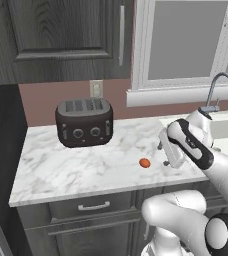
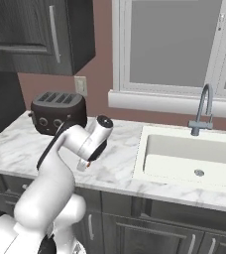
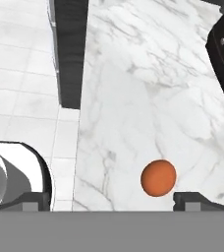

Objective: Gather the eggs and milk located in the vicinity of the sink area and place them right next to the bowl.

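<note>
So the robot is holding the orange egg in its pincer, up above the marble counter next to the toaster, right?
Not quite. The egg lies on the marble counter, not in the pincer, which hangs above it with nothing between its tips; the left base view shows it. The toaster does stand nearby.

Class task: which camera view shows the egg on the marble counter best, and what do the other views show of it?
The hand view: the egg is large and unobstructed. The left base view shows it small; the right base view, a sliver behind the arm.
</note>
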Robot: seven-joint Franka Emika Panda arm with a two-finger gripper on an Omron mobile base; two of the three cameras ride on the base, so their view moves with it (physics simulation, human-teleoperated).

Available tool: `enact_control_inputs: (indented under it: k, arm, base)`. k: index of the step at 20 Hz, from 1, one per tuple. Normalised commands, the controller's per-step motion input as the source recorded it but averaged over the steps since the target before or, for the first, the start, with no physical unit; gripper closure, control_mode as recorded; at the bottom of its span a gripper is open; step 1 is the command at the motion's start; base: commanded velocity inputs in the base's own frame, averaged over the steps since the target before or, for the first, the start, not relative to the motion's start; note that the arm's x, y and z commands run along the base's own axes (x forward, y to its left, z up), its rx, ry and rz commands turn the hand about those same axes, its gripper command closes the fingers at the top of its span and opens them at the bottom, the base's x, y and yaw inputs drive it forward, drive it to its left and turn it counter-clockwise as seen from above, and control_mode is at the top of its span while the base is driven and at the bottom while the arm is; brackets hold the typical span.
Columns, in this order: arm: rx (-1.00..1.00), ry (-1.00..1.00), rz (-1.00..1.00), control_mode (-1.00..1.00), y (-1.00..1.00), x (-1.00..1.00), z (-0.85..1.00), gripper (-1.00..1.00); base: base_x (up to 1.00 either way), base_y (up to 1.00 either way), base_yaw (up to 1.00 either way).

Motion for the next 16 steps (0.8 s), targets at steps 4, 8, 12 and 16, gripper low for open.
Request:
enact_control_inputs:
  k: [4,8,12,16]
  arm:
    - [0.06,0.07,-0.02,-1.0,0.18,0.21,-0.2,-1.0]
    - [0.02,0.01,0.0,-1.0,0.15,0.19,-0.23,-1.0]
    - [0.0,0.0,0.0,-1.0,0.07,0.18,-0.24,-1.0]
    - [0.0,0.0,0.0,-1.0,0.01,0.09,-0.25,-1.0]
  base:
    - [0.0,0.0,0.0]
    - [0.0,0.0,0.0]
    - [0.0,0.0,0.0]
    - [0.0,0.0,0.0]
